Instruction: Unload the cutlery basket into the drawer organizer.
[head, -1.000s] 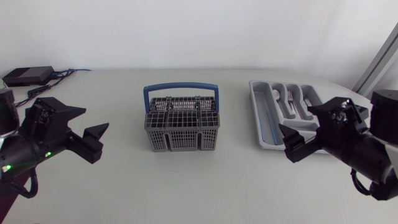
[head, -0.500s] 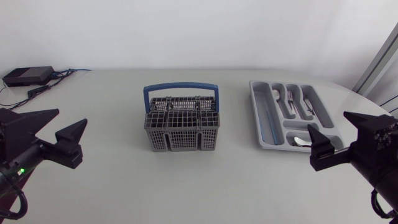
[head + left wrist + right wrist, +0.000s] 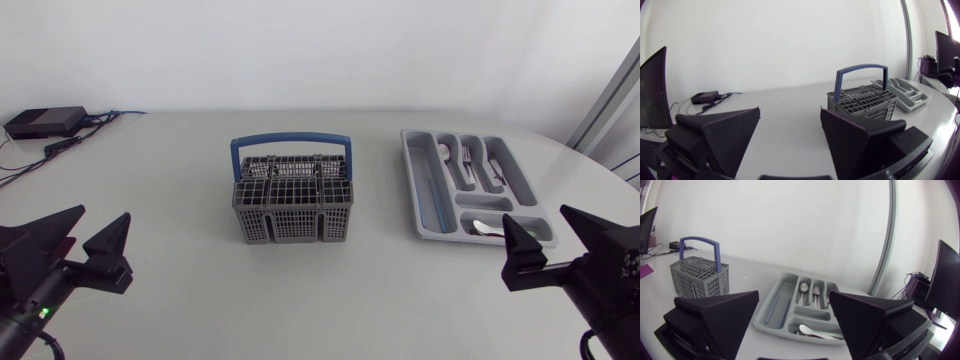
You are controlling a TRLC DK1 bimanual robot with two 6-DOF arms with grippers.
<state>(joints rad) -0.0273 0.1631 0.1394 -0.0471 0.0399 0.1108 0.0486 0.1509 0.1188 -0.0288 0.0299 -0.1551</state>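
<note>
Both stand released: my left pincer (image 3: 103, 214) lower left, my right pincer (image 3: 535, 214) lower right; cutlery basket (image 3: 293, 200) centre, drawer organizer (image 3: 421, 190) upper right.

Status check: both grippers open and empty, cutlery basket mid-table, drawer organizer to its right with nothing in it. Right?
One thing is wrong: the drawer organizer is not empty. The right wrist view shows forks and a spoon lying in its compartments. The rest holds: left gripper and right gripper are open and empty, and the cutlery basket stands mid-table with the organizer to its right.
</note>
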